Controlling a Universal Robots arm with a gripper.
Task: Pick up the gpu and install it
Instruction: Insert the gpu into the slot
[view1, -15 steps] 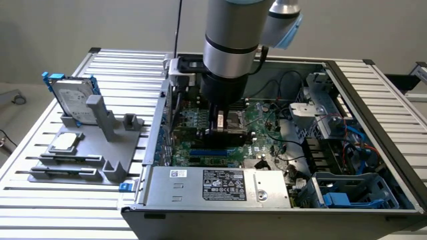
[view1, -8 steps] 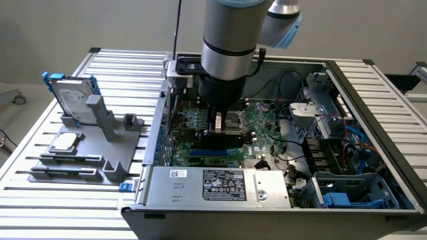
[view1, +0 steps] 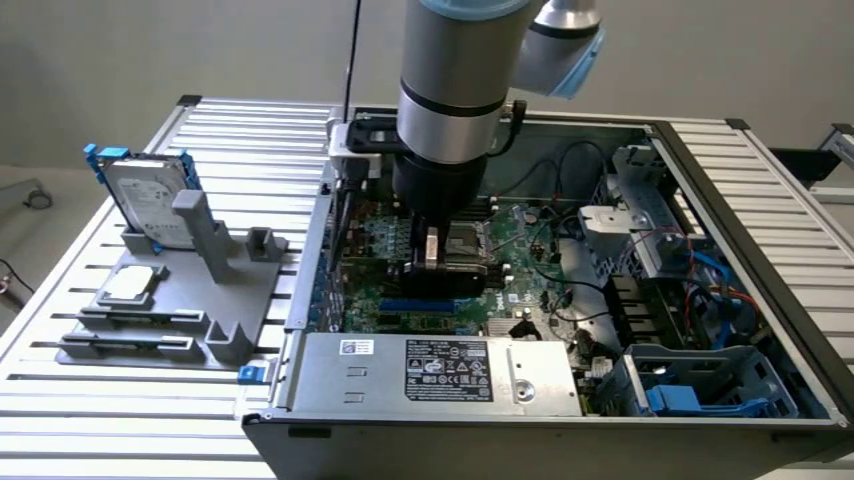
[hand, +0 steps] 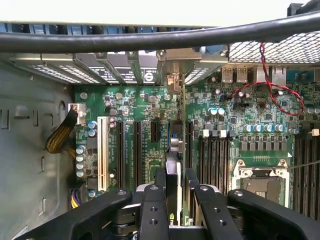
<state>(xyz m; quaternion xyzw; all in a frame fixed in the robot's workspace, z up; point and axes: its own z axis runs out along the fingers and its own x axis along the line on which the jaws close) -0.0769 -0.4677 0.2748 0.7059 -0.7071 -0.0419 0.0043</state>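
The gripper (hand: 175, 176), jaws clenched on the gpu (hand: 173, 150), is holding it edge-on above the motherboard (hand: 135, 105); a clean seating is probably depending on keeping it upright and square over its slot.

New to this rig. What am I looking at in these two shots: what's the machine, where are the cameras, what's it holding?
It is a single robot arm reaching down into an open computer case that lies on a slatted metal table. One picture comes from a camera standing off the arm. The other comes from a camera on the wrist, looking past the claw at the motherboard. The claw is closed on the gpu, a thin card seen edge-on over the board's long slots. On the exterior view's left, a grey fixture holds a hard drive and a small silver chip.
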